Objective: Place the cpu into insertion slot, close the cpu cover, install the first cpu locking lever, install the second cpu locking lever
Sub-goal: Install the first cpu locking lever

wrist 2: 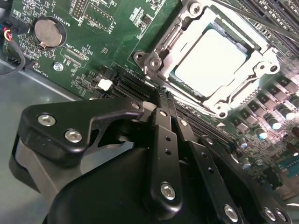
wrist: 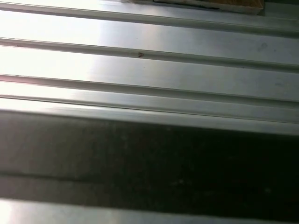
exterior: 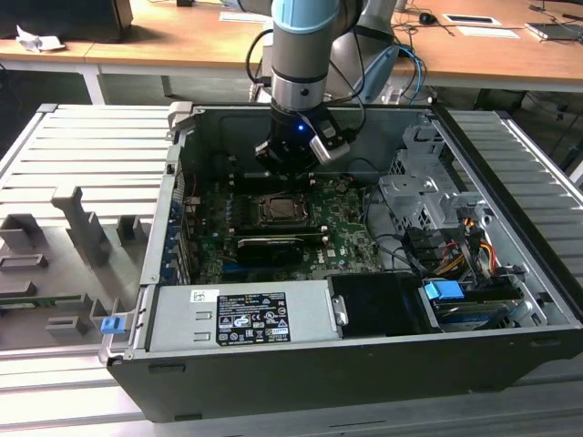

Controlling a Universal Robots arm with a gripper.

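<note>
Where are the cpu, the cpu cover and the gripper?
cpu [wrist 2: 210,58], second wrist view, middle of its bright metal face.
cpu cover [wrist 2: 174,35], second wrist view, frame edge beside the chip.
gripper [wrist 2: 161,95], second wrist view, closed fingertips.

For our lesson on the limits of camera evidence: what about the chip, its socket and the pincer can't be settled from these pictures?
- Locking levers' state: too small around the square silver-rimmed socket in the exterior view.
- Square silvery-grey chip: glare washes out its face in the second wrist view.
- Black pincer: its tips overlap.

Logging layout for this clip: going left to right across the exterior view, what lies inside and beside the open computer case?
Grey slotted fixture tray → labelled power supply → cpu in its socket → blue latch → ribbed metal surface.
</note>
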